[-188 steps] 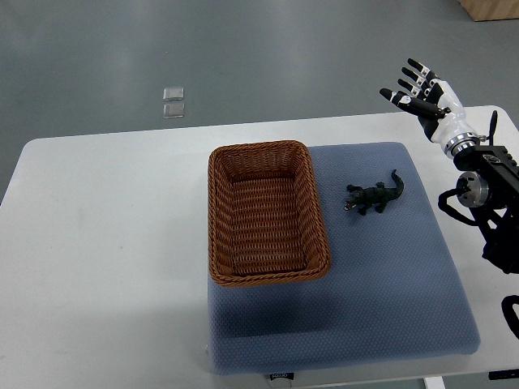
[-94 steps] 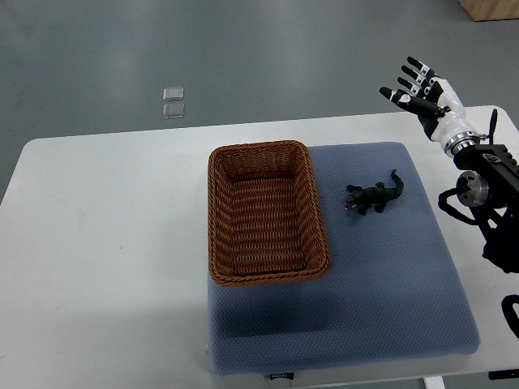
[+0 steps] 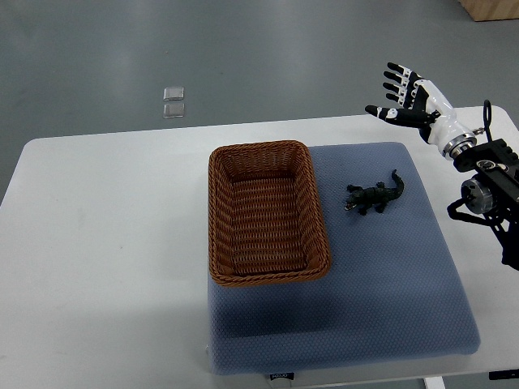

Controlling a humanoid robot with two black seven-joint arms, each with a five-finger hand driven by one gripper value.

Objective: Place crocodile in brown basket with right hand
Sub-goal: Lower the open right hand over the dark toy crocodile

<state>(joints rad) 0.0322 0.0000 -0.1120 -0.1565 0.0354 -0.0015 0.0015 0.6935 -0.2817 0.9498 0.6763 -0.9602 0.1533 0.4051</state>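
A small dark green toy crocodile lies on the blue mat, just right of the brown wicker basket, with its head toward the basket. The basket holds nothing. My right hand hovers above the table's far right edge, up and to the right of the crocodile, fingers spread and holding nothing. Its arm comes in from the right edge. No left arm shows.
The mat covers the right half of a white table. Two small clear squares lie on the grey floor beyond the table. A wooden box corner sits at the top right.
My right hand has shifted left and slightly down, closer to the mat's far edge, still spread. The crocodile and basket have not moved.
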